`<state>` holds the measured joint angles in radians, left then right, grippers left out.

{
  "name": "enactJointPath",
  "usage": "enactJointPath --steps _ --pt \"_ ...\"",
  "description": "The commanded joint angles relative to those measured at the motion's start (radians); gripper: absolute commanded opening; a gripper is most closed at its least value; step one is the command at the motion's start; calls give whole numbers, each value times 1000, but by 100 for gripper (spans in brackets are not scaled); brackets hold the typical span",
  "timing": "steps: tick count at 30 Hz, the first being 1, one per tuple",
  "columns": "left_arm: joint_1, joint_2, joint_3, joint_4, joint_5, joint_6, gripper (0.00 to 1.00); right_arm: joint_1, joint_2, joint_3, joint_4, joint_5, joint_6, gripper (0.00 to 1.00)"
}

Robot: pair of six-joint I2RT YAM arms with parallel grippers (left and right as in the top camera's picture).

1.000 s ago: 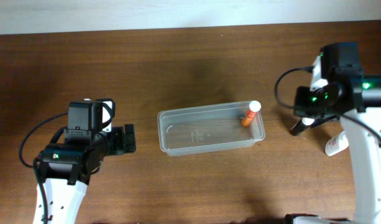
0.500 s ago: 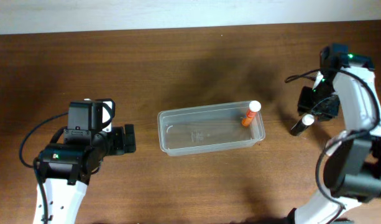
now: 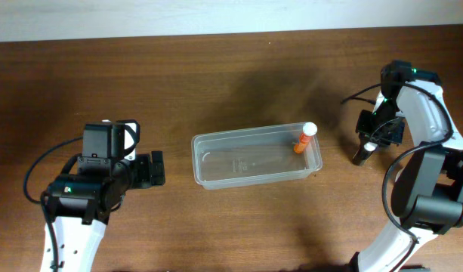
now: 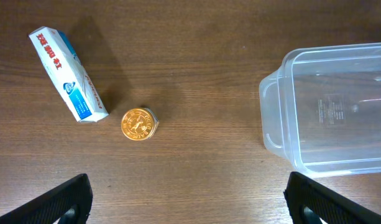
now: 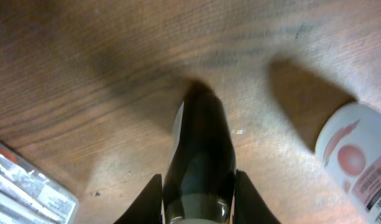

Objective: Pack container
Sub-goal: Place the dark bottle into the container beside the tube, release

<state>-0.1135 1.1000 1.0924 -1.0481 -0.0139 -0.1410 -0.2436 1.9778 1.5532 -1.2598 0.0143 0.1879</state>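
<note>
Overhead, the container [image 3: 250, 162] sits mid-table, unmoved since a second ago, an orange bottle [image 3: 304, 139] leaning in its right end. Only my left wrist camera shows the blue-and-white box [image 4: 68, 74] and gold disc [image 4: 139, 123]. The left gripper [image 4: 190, 202] is spread wide and empty. The right gripper [image 5: 199, 193] has its jaws narrowed against both sides of a dark bottle [image 5: 199, 143], with a white bottle [image 5: 355, 162] nearby, now covered overhead by the arm.
</note>
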Motion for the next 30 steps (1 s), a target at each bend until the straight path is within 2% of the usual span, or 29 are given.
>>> enactJointPath --steps 1,9,16,22,30 --pt "5 0 19 -1 11 15 100 -7 9 -8 0 -2 8 18" --pt "5 0 19 0 11 15 99 17 -81 29 -79 -14 -16 16" --pt "5 0 19 0 11 15 99 124 -349 51 -180 -48 -80 17" --pt "5 0 19 0 11 15 99 288 -565 51 -238 -48 -78 17" --pt "5 0 19 0 11 15 99 466 -567 18 -198 -48 -19 17"
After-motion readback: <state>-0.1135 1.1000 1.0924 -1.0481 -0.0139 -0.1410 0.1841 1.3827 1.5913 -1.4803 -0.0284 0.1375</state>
